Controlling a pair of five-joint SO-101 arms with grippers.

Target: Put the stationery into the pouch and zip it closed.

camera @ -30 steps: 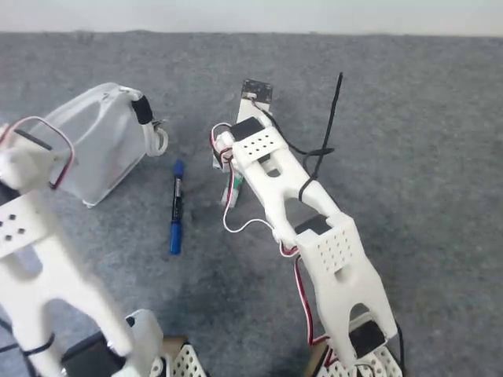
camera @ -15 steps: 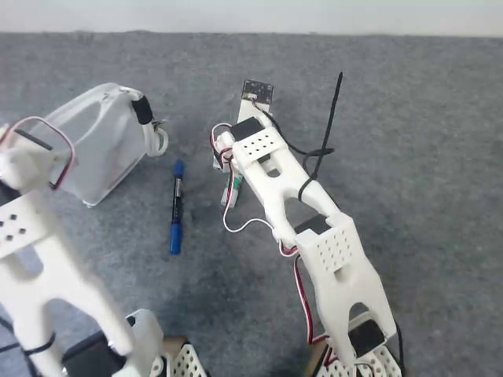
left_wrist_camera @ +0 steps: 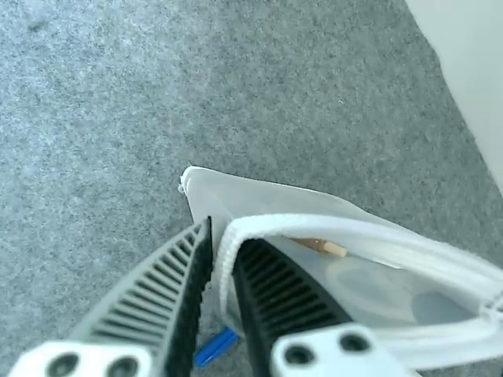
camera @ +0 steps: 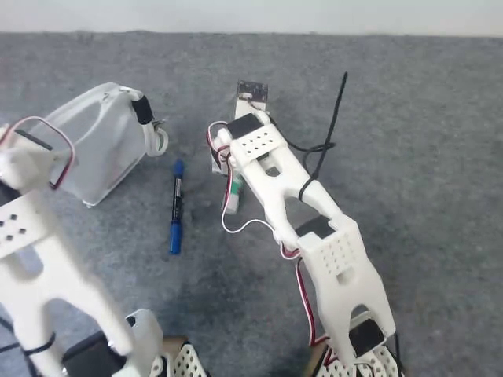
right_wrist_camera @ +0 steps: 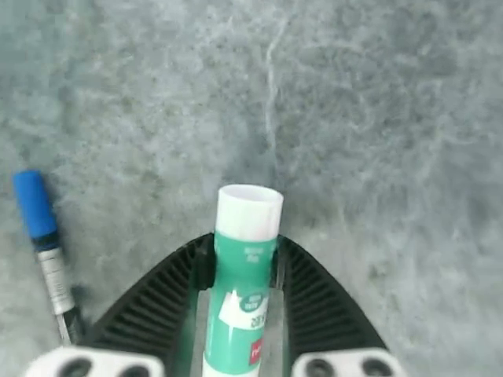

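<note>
The glue stick (right_wrist_camera: pixel 245 259) is a light, stiff plastic cylinder with a smooth skin, so I judge it can slip or turn between the pads. The right tool (right_wrist_camera: pixel 244 240) is clamped on its body just under the white cap, with one jaw at each side. Seen from above, it is near the blue marker (camera: pixel 176 208), at 3 o'clock from it.

The marker lies flat on the grey surface (camera: pixel 409 157). It is also light and stiff, and it will probably roll. The best hold is across the middle of the barrel.

The pouch (camera: pixel 102 141) lies at 10 o'clock from the marker. It is thin, soft and half transparent, and I expect the mouth to fall shut if the rim is let go. The left tool (left_wrist_camera: pixel 218 236) is closed on that white rim, one jaw inside and one outside.

The glue stick has a green label with white marks, and the marker has a pale band with dark print. Neither can be read.
</note>
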